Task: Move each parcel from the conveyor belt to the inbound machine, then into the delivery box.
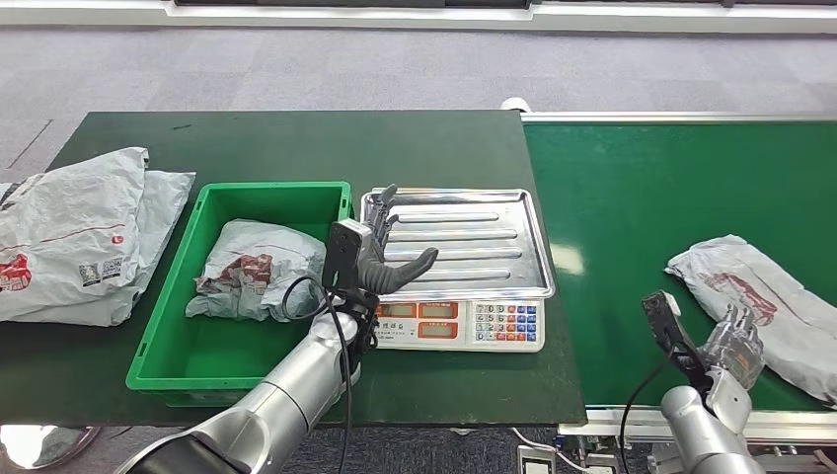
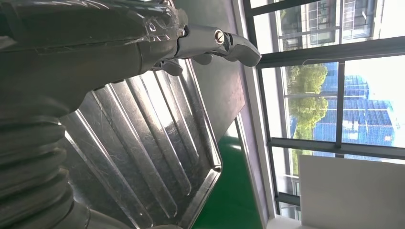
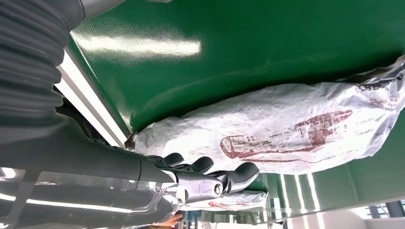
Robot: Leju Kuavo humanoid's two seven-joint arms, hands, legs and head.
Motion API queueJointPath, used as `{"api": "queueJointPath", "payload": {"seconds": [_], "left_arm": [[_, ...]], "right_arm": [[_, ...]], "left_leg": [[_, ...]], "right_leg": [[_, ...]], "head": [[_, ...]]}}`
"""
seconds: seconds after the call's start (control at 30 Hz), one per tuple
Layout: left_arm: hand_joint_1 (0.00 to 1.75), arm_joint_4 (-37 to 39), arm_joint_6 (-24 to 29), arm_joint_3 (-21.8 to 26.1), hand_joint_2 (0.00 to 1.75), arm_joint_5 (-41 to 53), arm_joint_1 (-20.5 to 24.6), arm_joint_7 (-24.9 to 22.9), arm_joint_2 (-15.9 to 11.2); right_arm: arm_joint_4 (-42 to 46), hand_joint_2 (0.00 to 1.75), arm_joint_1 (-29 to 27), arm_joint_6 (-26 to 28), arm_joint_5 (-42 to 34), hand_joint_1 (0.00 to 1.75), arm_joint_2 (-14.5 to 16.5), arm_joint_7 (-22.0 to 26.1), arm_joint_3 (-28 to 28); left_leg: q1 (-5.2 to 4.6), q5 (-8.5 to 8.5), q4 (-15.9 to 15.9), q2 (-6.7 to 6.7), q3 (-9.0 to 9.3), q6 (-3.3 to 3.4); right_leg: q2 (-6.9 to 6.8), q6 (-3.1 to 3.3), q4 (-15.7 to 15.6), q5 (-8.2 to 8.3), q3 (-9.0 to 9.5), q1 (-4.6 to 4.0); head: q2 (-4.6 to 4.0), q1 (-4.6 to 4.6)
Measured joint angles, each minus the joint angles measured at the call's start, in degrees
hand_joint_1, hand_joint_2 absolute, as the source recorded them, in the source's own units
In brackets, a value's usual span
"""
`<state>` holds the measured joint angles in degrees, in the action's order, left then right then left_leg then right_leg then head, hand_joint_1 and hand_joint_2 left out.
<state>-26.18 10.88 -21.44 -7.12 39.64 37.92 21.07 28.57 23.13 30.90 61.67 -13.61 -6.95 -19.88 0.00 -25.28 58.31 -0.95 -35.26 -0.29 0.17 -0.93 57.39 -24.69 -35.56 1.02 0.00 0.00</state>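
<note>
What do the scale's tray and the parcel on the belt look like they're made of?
Scale tray: likely stainless steel, shiny, with ribbed grooves and mirror-like glare. Parcel: apparently thin grey plastic mailer film, crinkled and slightly glossy, with red print.

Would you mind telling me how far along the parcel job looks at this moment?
One parcel already lies in the green delivery box. The scale's tray is bare, with the left hand open above it. The right hand is at the near edge of the parcel on the conveyor belt, not yet gripping it. That one still needs weighing and boxing.
</note>
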Motion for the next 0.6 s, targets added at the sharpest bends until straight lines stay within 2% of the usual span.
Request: {"api": "queueJointPath", "payload": {"seconds": [0.6], "left_arm": [[0.00,0.00,0.38,1.92,1.75,1.00,-0.02,0.17,0.00]], "right_arm": [[-1.68,1.75,2.33,-0.39,1.90,0.00,-0.01,-1.80,-1.00]], "left_leg": [[0.00,0.01,0.00,0.01,0.06,-0.01]], "right_leg": [[0.02,0.00,0.01,0.00,0.04,0.00]], "head": [[0.00,0.00]]}}
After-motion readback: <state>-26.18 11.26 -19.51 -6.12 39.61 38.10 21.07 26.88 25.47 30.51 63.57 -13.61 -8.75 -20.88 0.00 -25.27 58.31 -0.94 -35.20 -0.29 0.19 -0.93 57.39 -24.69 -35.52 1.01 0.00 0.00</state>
